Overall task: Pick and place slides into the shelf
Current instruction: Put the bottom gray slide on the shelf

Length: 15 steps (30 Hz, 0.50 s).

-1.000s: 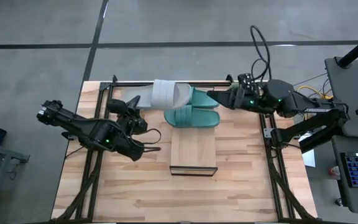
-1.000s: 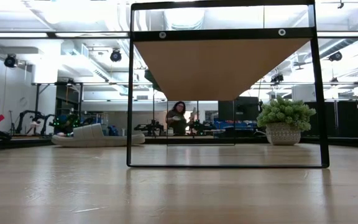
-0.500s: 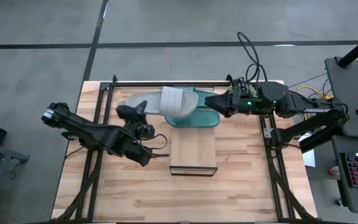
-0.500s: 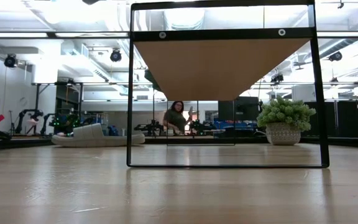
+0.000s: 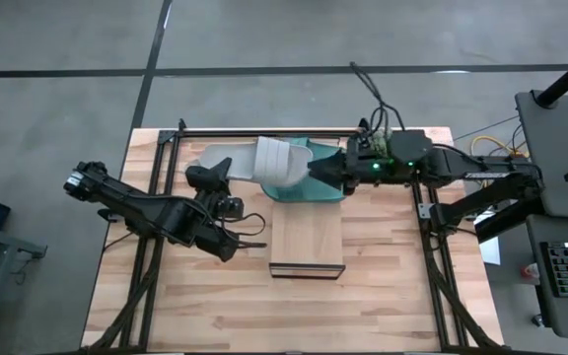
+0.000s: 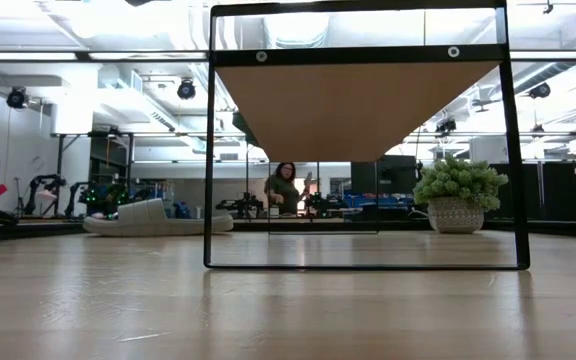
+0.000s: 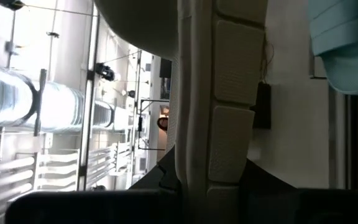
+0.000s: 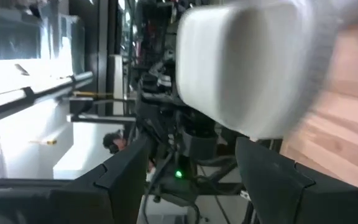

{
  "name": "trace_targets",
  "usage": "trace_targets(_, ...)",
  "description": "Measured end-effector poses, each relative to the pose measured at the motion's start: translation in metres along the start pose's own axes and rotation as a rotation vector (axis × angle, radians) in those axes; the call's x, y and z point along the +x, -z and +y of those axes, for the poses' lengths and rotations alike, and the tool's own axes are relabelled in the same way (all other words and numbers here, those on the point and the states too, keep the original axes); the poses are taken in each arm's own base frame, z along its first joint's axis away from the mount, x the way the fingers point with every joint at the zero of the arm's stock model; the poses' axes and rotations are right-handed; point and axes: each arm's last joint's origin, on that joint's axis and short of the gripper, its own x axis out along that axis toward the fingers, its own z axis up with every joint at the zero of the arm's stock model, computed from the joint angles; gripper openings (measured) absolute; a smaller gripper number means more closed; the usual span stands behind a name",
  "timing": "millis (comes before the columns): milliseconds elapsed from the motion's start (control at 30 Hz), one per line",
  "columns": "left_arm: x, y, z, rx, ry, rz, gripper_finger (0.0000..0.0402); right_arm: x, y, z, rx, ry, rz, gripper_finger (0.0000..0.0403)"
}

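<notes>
Left gripper (image 5: 217, 184) is clenched on the heel of a light grey slide (image 5: 254, 160) at the far side of the wooden tabletop (image 5: 215, 296). Beside it lie two teal slides (image 5: 309, 187), on the far end of the shelf (image 5: 306, 237). Right gripper (image 5: 316, 172) stands spread at the slides. Behind the table, a person (image 6: 285, 187) shows; a potted plant (image 6: 458, 195) stands on it.

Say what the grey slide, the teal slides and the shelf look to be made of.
Grey slide: matte moulded rubber or foam, judging by the textured sole blocks in the left wrist view.
Teal slides: likely the same rubbery material, smooth and dull with no shine.
Shelf: light wood plank with visible grain, its end edged in dark metal, seemingly.
</notes>
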Motion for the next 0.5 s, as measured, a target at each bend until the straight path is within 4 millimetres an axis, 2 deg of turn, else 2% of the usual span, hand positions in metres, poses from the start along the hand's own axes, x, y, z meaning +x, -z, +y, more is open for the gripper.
trace_targets(300,0.001,0.002,0.002,-0.007,0.001,0.002,0.0038,0.021,-0.006,0.015,-0.059,0.042,-0.009,0.023)
trace_targets(500,0.001,0.001,0.002,0.01,0.002,0.003,0.0038,0.025,-0.015,0.022,-0.088,0.2,-0.018,0.0225)
